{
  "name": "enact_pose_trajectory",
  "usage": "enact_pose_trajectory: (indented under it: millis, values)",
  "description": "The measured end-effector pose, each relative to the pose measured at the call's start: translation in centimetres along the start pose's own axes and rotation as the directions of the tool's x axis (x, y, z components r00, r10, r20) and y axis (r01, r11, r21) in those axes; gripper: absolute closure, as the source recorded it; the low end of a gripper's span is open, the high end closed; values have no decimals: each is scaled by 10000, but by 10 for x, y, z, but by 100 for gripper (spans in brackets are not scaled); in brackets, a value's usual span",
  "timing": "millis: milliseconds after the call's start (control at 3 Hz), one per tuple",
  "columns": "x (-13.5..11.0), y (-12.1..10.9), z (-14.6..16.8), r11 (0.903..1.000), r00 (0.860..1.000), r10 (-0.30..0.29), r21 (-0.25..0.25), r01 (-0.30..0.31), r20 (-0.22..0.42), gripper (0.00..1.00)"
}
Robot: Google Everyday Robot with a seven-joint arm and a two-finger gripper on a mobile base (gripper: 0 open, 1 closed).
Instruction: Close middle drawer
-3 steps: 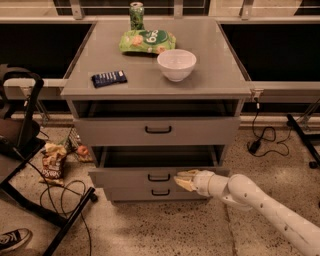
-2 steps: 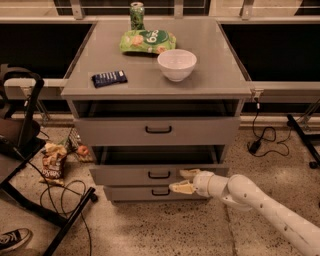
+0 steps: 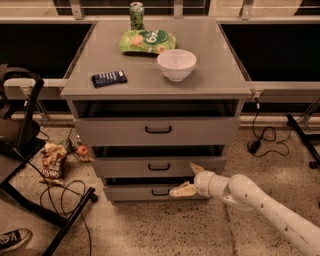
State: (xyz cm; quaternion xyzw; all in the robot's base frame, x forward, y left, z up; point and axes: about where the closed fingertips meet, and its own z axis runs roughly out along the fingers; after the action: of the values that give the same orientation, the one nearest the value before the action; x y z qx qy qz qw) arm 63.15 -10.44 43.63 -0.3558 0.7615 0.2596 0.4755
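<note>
The middle drawer (image 3: 159, 166) is the grey front with a small black bar handle, between the taller top drawer (image 3: 158, 130) and the low bottom drawer (image 3: 159, 192). It still stands partly open, with a dark gap above it. My gripper (image 3: 184, 179) is at the lower right of that front, on the white arm (image 3: 260, 202) coming in from the lower right. Its fingers are spread open and hold nothing. One finger (image 3: 195, 168) points up against the middle drawer's right part, and the other lies in front of the bottom drawer.
On the cabinet top (image 3: 215, 75) are a green can (image 3: 136, 10), a green chip bag (image 3: 146, 41), a white bowl (image 3: 176, 64) and a blue bar (image 3: 109, 78). A black stand (image 3: 25, 125), snack bags (image 3: 52, 160), cables and a shoe (image 3: 15, 239) are at the left.
The middle drawer has slid partway back into the cabinet from well pulled out. My gripper has barely moved and sits near the bottom drawer.
</note>
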Motion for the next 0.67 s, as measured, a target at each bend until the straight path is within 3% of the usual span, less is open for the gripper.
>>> enact_pose_trajectory:
  millis: [667]
  values:
    - [-4, 8, -11, 9987, 9986, -439, 236, 446, -312, 48]
